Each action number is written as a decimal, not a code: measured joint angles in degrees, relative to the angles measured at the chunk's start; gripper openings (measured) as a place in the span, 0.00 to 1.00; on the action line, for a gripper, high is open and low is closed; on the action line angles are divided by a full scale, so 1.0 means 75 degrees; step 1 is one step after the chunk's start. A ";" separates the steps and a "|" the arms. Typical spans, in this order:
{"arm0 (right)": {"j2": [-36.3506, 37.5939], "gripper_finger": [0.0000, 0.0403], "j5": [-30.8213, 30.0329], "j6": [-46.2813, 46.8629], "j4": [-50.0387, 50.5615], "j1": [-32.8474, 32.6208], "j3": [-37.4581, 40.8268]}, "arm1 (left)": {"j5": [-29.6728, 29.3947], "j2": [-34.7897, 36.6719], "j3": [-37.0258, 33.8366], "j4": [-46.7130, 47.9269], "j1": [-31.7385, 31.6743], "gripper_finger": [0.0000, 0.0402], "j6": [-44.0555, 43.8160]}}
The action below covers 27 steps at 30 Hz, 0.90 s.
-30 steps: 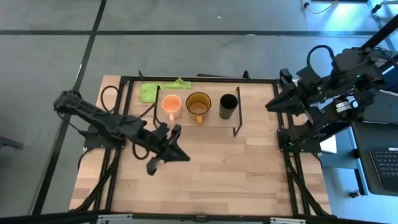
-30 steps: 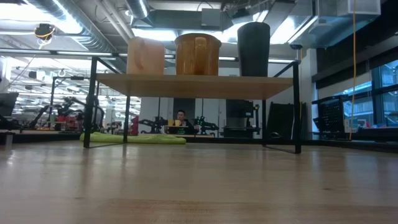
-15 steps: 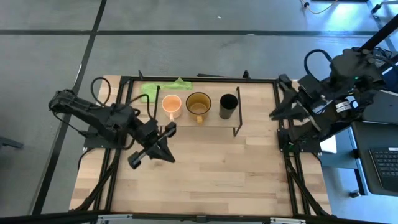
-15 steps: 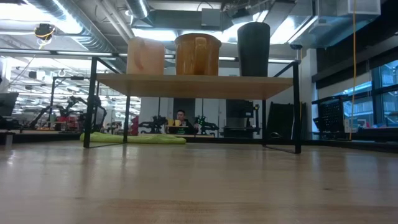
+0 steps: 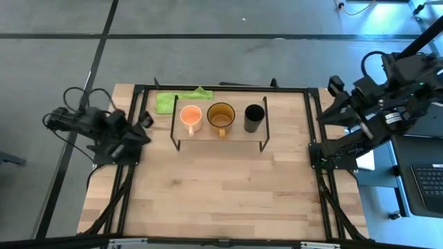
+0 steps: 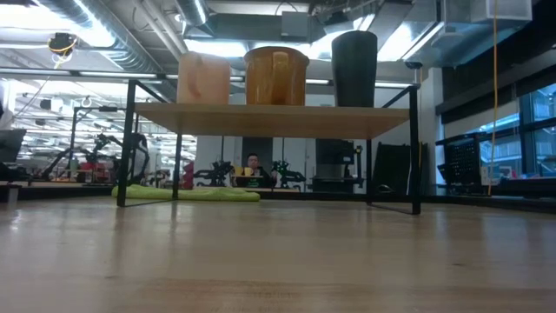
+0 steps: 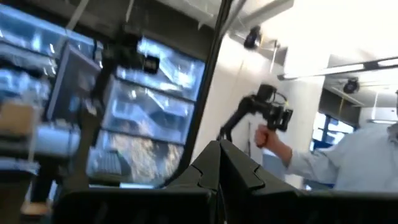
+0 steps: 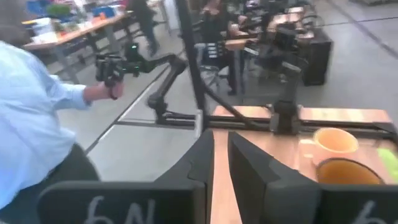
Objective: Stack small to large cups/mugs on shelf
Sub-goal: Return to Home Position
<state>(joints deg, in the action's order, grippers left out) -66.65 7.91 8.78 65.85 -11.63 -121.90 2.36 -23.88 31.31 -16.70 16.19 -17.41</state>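
Note:
Three vessels stand in a row on the shelf (image 5: 218,133), a low light-wood board on black wire legs: the light-orange mug (image 5: 190,117) at the left, the olive-yellow mug (image 5: 221,117) in the middle, and the black cup (image 5: 254,117) at the right. In the low view they stand upright on the board (image 6: 274,120). My left gripper (image 5: 144,120) is shut and empty at the table's left edge. My right gripper (image 5: 324,114) is over the table's right edge, empty, with a narrow gap between its fingers (image 8: 205,155).
A green cloth (image 5: 181,100) lies on the table behind the shelf's left end. Bare tabletop (image 5: 221,187) lies in front of the shelf. A person in a light-blue shirt (image 8: 31,112) stands beyond the table, holding a dark device.
My left gripper has drawn back from in front of the shelf to the table's left edge and has tipped up toward the room. My right gripper has drawn back toward the table's right edge. The three vessels have stayed in place on the shelf.

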 joint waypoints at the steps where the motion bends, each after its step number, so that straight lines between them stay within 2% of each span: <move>1: 0.0162 0.12 -0.0080 -0.0006 -0.0210 0.0002 0.0316 | -0.0079 0.0376 -0.0168 0.0038 0.0017 0.00 0.0134; 7: 0.1419 0.12 -0.0098 -0.0193 -0.2069 0.0005 0.2545 | -0.0744 0.1960 -0.0985 0.0408 0.0012 0.00 0.0620; 15: 0.3073 0.12 -0.0110 0.0026 -0.4242 0.0008 0.5404 | -0.1194 0.3081 -0.1998 0.0568 0.0008 0.00 0.0814; 18: 0.3649 0.12 -0.0113 0.0032 -0.5037 0.0008 0.6320 | -0.1085 0.3163 -0.2473 -0.0069 0.0008 0.00 0.0827; 21: 0.4141 0.12 -0.0111 0.0022 -0.5735 0.0008 0.7163 | -0.0633 0.3165 -0.2948 -0.0797 0.0008 0.00 0.0941; 27: 0.5024 0.12 -0.0130 0.0421 -0.6572 0.0008 0.8687 | -0.0631 0.3166 -0.4100 -0.2007 0.0008 0.00 0.0515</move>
<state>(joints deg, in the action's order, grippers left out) -28.96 6.94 11.93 16.56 -11.57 -56.75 -2.37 -0.14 0.55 -31.75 16.25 -13.55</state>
